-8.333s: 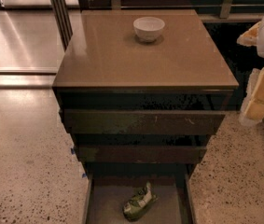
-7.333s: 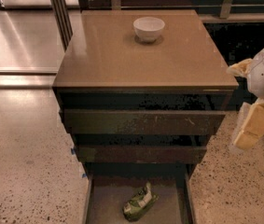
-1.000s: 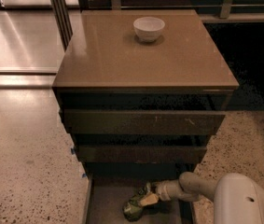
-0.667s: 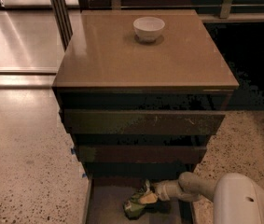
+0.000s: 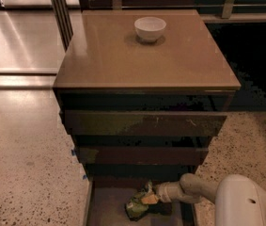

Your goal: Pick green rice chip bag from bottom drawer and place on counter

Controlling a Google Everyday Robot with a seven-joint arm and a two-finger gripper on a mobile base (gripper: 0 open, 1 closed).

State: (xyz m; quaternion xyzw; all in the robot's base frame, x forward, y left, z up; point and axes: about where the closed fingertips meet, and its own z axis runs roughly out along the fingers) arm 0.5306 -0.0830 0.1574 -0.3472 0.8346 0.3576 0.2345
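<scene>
Counter (image 5: pixel 118 62): white bowl (image 5: pixel 150 28). Bottom drawer (image 5: pixel 105 210): green rice chip bag (image 5: pixel 135 208) w/ gripper (image 5: pixel 150 199).

Glossy counter (image 5: pixel 123 60), glazed white bowl (image 5: pixel 150 28), crinkled-foil green rice chip bag (image 5: pixel 136 207) at matt plastic gripper (image 5: pixel 150 198) in bottom drawer (image 5: pixel 106 207).

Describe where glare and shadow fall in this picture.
Camera view: soft glare on the counter and the floor at picture left; a small shadow under the white bowl; the bottom drawer lies dim, the gripper at the green rice chip bag inside it; right of the cabinet is nearly black.
</scene>
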